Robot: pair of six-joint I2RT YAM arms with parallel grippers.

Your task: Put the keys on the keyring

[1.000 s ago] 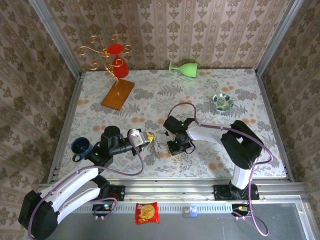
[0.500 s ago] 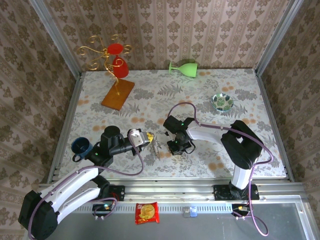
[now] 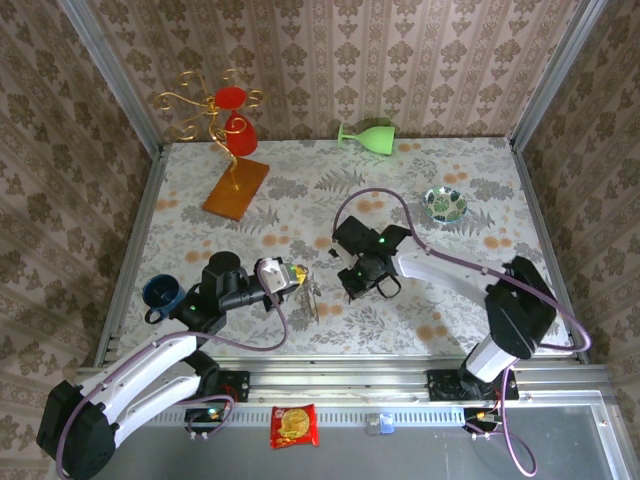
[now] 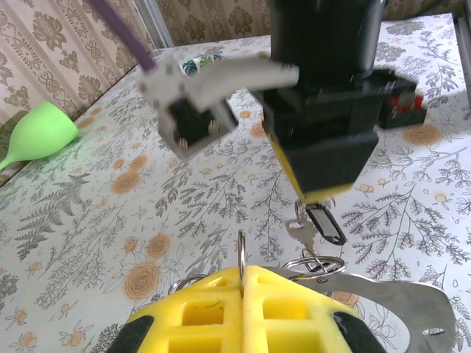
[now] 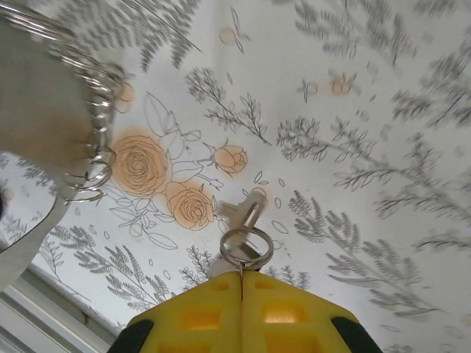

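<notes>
Tabletop (image 3: 420, 190) in floral-print cloth, damask-papered walls (image 3: 400, 60), aluminium frame (image 3: 115, 90). Left tool (image 4: 243, 271) pinched shut on wire keyring (image 4: 241, 250), near centre. Just right of it, right tool (image 5: 241, 276) clamped on split ring (image 5: 246, 248) of silver key (image 4: 324, 224).

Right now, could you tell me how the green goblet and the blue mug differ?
The green goblet lies on its side at the far edge of the table; the blue mug stands upright near the left edge. The goblet has a stem and foot; the mug has a handle. Both rest on the table.
</notes>
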